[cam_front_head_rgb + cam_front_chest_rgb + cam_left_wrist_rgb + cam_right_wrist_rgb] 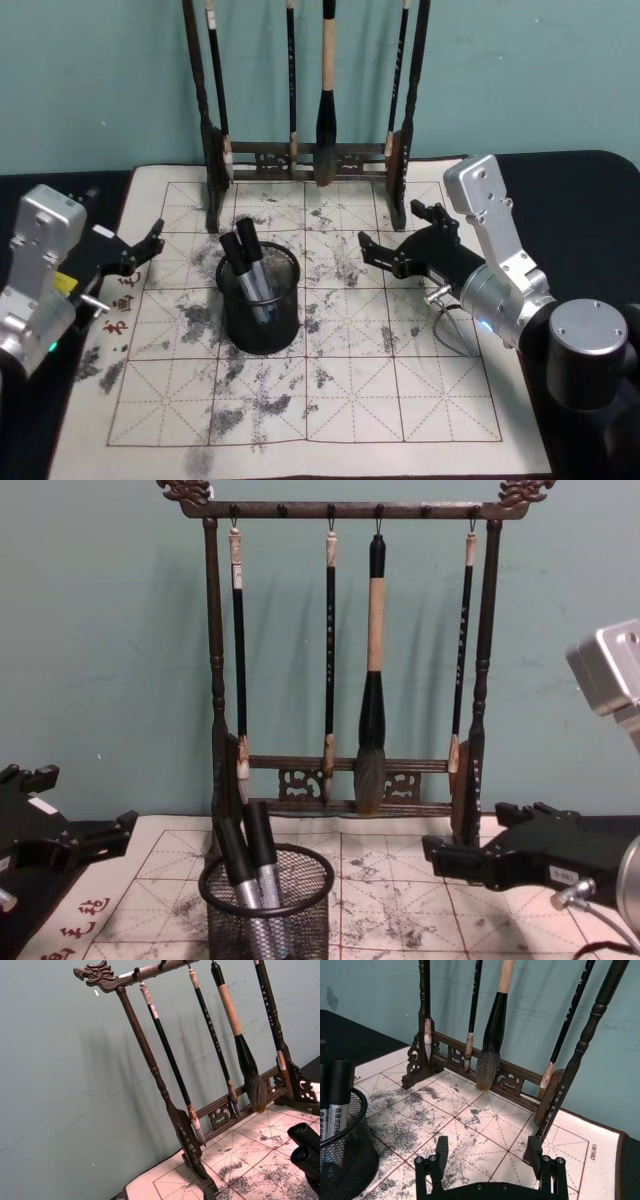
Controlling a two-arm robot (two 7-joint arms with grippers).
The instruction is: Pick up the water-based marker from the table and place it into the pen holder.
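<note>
Upright, black-capped markers (250,265) in mesh holder (262,325)

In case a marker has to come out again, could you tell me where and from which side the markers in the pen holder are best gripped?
Grip the black cap ends of the markers, coming from above. They stand leaning in the pen holder, only their upper parts above the rim, mesh walling the rest. The right gripper, jaws open, hovers nearest; the left gripper waits at the mat's edge.
</note>
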